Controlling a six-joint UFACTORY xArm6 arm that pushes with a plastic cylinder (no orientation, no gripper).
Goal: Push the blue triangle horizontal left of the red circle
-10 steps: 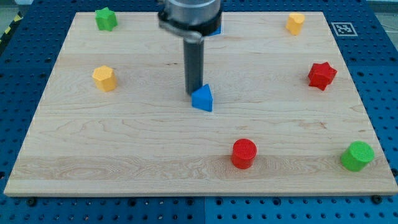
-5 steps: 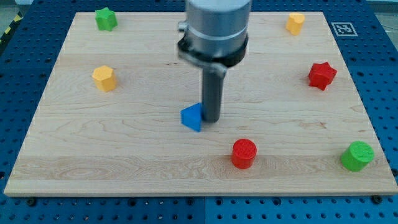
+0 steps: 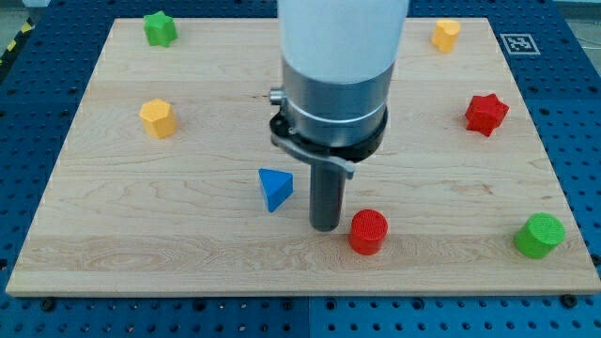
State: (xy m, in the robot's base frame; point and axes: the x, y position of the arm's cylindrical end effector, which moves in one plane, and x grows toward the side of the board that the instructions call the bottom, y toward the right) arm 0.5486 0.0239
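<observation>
A single camera view looks down at an angle on a pale wooden board lying on a blue perforated table. A thick white and grey robot arm comes down from the top centre of the frame and ends in a straight dark rod; there is no claw on it, so there is nothing to be open or closed. My tip rests on the board in the lower centre of the frame, just beside the left side of the red circle, with only a thin gap or a light touch between them; which one cannot be told. The blue triangle lies left of my tip and a little higher in the frame, apart from it, so it sits to the left of the red circle but slightly above its level. A green star is at the upper left, a yellow hexagon-like block at the left, another yellow block at the upper right, a red star at the right, and a green cylinder at the lower right.
</observation>
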